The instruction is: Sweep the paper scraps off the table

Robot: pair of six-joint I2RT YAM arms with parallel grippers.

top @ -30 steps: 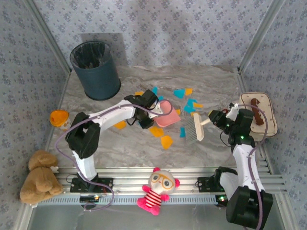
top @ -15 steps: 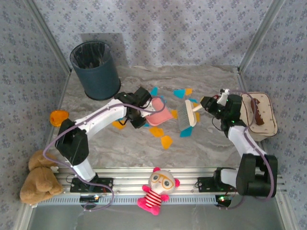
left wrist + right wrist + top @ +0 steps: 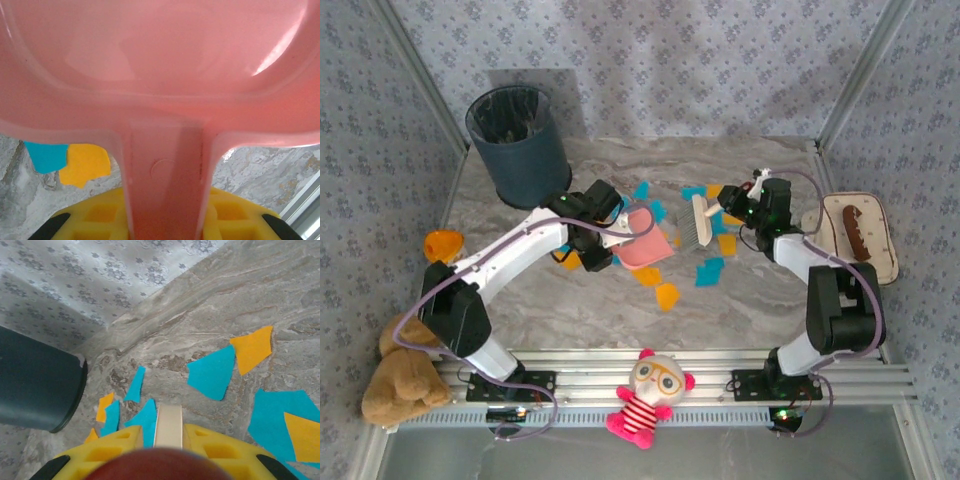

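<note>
No readable text, label, brand or number; paper scraps (image 3: 667, 295) and table (image 3: 750, 310) bear none

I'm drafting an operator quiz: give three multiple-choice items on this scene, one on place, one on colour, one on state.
1. Where is the dark bin? A far left of the table B near right C centre
2. The dustpan is which colour? A green B pink C white
3. The right tool is in what state? A open, empty B shut on the brush C open above the bin
Answers: 1A, it stands by the far left corner; 2B, pink plastic in the left wrist view; 3B, brush handle clamped in it.
</note>
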